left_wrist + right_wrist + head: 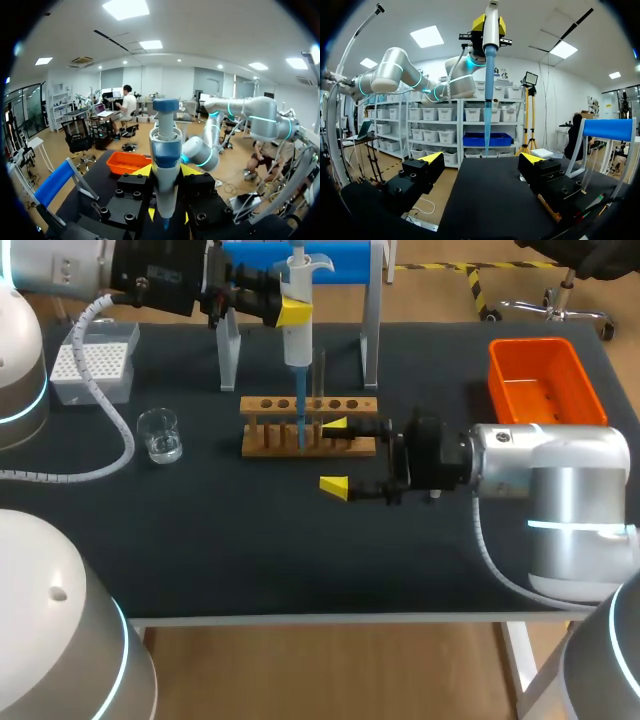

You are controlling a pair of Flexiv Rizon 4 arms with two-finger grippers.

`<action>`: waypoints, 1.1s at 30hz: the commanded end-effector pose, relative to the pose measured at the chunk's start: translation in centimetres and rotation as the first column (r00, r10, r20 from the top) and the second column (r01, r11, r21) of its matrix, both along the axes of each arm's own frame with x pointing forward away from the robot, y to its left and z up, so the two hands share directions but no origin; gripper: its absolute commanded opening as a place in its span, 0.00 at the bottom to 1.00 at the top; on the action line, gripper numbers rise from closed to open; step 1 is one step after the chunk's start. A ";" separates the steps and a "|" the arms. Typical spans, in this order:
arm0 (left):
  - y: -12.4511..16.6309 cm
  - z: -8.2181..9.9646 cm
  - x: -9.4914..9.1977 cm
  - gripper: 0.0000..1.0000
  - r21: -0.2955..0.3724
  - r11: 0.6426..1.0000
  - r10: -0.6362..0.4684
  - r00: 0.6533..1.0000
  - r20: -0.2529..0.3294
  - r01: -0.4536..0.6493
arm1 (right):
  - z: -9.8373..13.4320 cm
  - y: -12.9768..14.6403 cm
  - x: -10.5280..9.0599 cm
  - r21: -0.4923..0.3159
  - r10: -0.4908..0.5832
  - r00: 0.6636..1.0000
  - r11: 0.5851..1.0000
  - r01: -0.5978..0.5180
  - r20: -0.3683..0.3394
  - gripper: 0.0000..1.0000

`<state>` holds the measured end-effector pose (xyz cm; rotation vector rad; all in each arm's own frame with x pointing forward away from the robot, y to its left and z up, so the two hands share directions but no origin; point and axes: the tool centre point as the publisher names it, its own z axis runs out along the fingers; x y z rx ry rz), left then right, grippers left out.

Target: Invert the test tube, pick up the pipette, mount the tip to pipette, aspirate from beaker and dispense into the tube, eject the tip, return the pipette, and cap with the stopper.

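Note:
My left gripper (292, 310) is shut on the white pipette (297, 335) and holds it upright above the wooden rack (308, 404). The pipette's blue tip (300, 425) points down in front of the rack's holes. A thin test tube (322, 385) stands upright in the rack just right of the tip. In the left wrist view the pipette (165, 155) sits between the yellow-tipped fingers. My right gripper (335, 455) is held up above the table, open, one finger overlapping the rack's front right in the head view, nothing held. From the right gripper (481, 158) the blue tip (487, 100) hangs ahead.
A glass beaker (160, 434) stands left of the rack, and a tip box (92, 362) sits at the back left. An orange bin (545, 380) is at the back right. The blue-topped pipette stand (330, 260) rises behind the rack.

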<state>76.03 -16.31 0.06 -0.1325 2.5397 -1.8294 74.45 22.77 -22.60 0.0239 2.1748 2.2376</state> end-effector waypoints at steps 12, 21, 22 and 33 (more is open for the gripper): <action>1.1 -0.2 0.3 0.00 0.006 1.000 -0.001 1.000 0.006 0.001 | 0.0 -0.2 -0.1 0.000 0.002 1.000 1.000 -0.002 0.001 1.00; 5.0 -1.6 2.4 0.00 0.039 0.999 0.013 1.000 -0.001 -0.013 | 0.0 -0.2 -0.1 0.000 0.002 1.000 1.000 -0.002 0.001 1.00; 5.5 -1.8 2.8 0.00 0.042 0.999 0.016 1.000 -0.002 -0.016 | 0.0 -0.2 -0.1 0.000 0.002 1.000 1.000 -0.002 0.001 1.00; 12.0 -3.4 6.7 0.00 0.035 0.997 0.063 0.997 0.038 -0.064 | 0.0 -0.2 -0.1 0.000 0.002 1.000 1.000 -0.002 0.001 1.00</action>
